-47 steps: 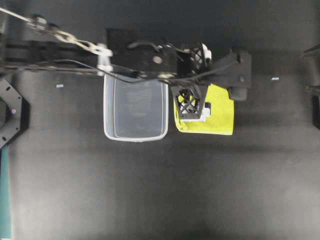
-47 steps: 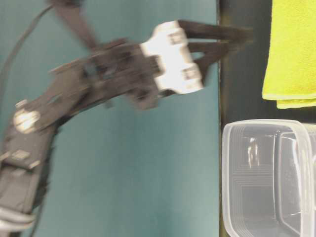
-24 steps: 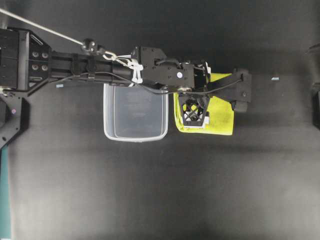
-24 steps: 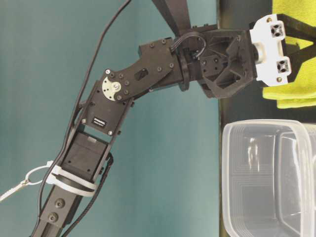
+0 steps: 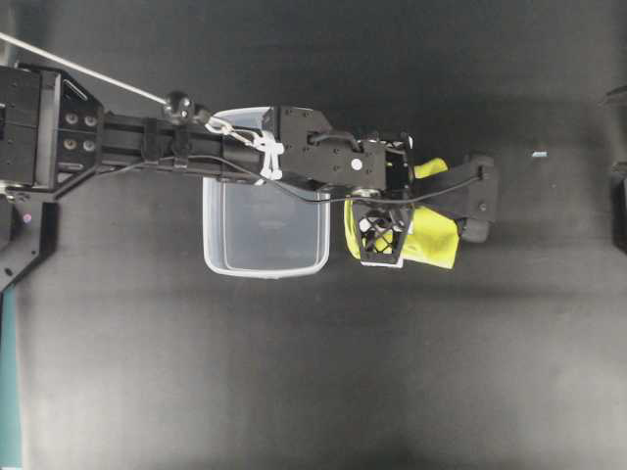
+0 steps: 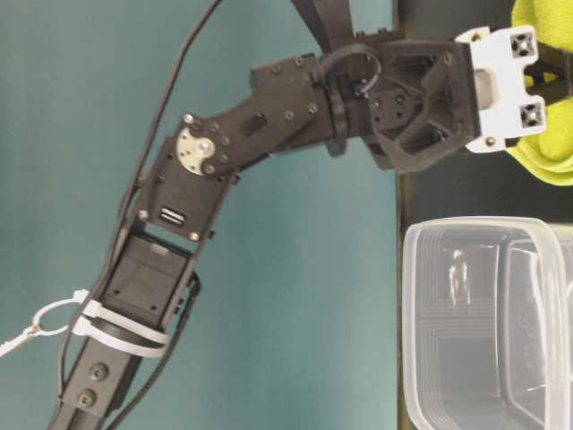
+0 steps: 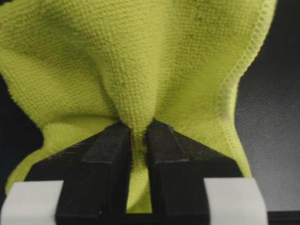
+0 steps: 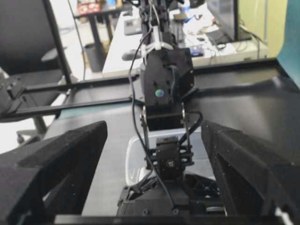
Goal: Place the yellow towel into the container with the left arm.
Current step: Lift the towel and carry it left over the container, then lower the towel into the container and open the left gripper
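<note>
Even, fairly dim light falls on the matte black worktop (image 5: 294,372) from above, without glare. The bright yellow-green microfibre towel (image 7: 140,70) shows crisp weave up close; the right-wrist foreground is blurred.

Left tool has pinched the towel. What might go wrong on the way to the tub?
1. The left tool grips only a narrow bunched fold of the towel, so the fold may slip out during the carry.
2. Most of the towel spreads loose beyond the fingers, so it may drape over the rim of the tub instead of dropping inside.
3. A dragging edge could nudge the light, empty tub.
</note>
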Available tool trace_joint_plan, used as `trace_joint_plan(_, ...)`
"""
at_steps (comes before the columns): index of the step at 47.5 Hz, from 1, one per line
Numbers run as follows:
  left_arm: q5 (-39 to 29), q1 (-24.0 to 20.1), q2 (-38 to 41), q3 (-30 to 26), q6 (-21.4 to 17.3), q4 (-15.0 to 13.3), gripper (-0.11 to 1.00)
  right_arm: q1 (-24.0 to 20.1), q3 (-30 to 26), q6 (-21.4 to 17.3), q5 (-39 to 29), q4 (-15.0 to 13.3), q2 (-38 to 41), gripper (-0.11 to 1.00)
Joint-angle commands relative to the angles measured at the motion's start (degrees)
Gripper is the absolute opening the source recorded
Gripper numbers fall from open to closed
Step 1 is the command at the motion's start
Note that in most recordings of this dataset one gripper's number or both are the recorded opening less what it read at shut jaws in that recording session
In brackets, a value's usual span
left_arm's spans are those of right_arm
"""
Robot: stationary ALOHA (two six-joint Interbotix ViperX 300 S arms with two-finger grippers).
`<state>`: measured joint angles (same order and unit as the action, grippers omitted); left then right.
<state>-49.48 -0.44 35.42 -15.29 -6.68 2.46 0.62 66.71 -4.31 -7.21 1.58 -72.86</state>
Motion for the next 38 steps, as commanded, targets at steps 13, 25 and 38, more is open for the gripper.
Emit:
trace_joint_plan(13,-12.1,-0.7,-14.9,-7.9,0.3,0.2,0.07,0.2,-0.5,0.0,0.3,0.0,0.4,0.78)
trace_joint_plan(25,-21.8,-1.2,-26.4,1.4,1.4,0.2,0.07,0.2,-0.4,0.0,0.6,0.0,0.4,0.78)
trace_joint_plan(38,-17.6,-1.3,-35.6,18.5,2.6,0.2,0.07,0.2,-0.4,-0.4,1.1,0.0,0.4,0.78)
